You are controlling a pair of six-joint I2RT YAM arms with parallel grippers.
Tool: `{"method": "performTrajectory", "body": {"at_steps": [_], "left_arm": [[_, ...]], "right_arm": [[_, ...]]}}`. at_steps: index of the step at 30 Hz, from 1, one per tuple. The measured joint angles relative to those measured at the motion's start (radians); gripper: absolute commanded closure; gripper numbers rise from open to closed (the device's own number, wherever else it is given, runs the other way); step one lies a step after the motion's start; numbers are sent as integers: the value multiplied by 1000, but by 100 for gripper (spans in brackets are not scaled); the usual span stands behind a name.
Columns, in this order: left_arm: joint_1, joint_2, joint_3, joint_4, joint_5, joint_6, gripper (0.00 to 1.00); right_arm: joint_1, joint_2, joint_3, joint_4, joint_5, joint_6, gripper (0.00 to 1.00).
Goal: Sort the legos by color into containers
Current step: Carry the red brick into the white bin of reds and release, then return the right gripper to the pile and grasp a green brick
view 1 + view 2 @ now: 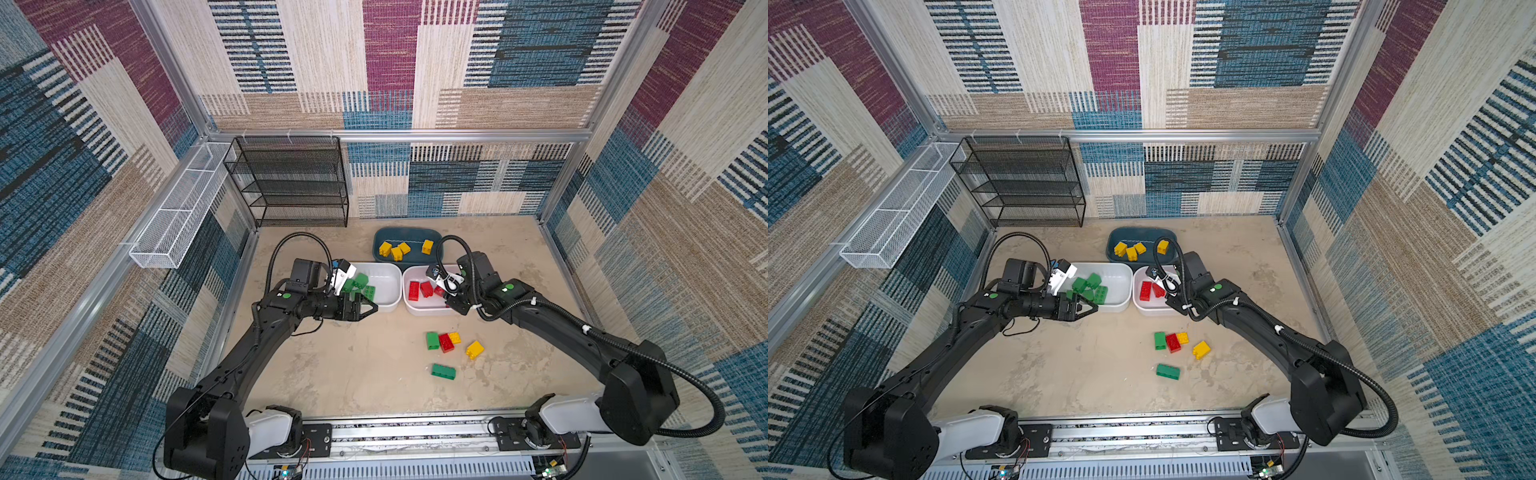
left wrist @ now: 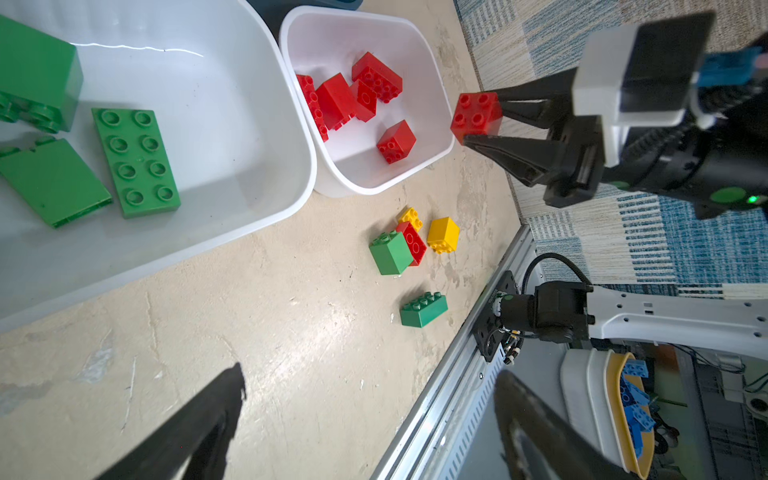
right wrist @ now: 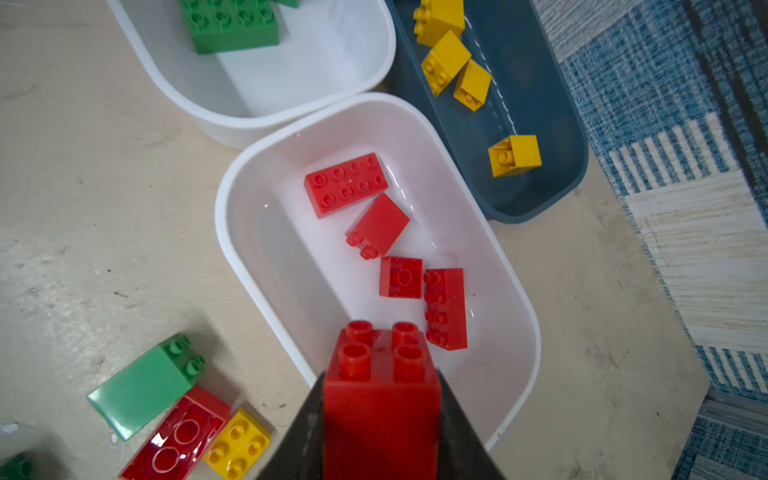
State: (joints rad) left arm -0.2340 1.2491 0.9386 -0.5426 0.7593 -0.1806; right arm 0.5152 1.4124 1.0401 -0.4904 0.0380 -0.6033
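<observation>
Gripping a red lego (image 3: 380, 395), the right hand (image 2: 482, 117) hangs above the red-stocked tub (image 3: 282, 266); the left hand (image 1: 368, 309) stands open.

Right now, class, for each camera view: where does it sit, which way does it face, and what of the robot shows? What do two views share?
Top views: high over the robot's base, looking down and forward at the table; left arm and right arm both show.
Left wrist: on the left arm, looking past the open left gripper toward the right gripper.
Right wrist: on the right arm, looking down past that shut gripper into the red-brick tub.
Shared: both wrist views show the held red brick.
</observation>
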Motion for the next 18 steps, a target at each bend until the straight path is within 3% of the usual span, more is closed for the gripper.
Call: {"method": "performTrajectory", "body": {"at_steps": [9,12,14,16,18], "left_arm": [[0,6,-6,0,2,1,5],[0,8,-6,-1,1,1,5],[0,8,-6,-2,0,4,5],[1,8,-6,-2,-3,5,5],[1,8,-8,-5,-6,5,5]], "right_arm": [[-89,156,23,-5,-10,1,72],[-97,212,36,-8,-10,2,67],[-98,235,41,-10,-3,2,58],[-101,247,49,-22,1,8,40],[-100,243,58,-34,-1,12,33]]}}
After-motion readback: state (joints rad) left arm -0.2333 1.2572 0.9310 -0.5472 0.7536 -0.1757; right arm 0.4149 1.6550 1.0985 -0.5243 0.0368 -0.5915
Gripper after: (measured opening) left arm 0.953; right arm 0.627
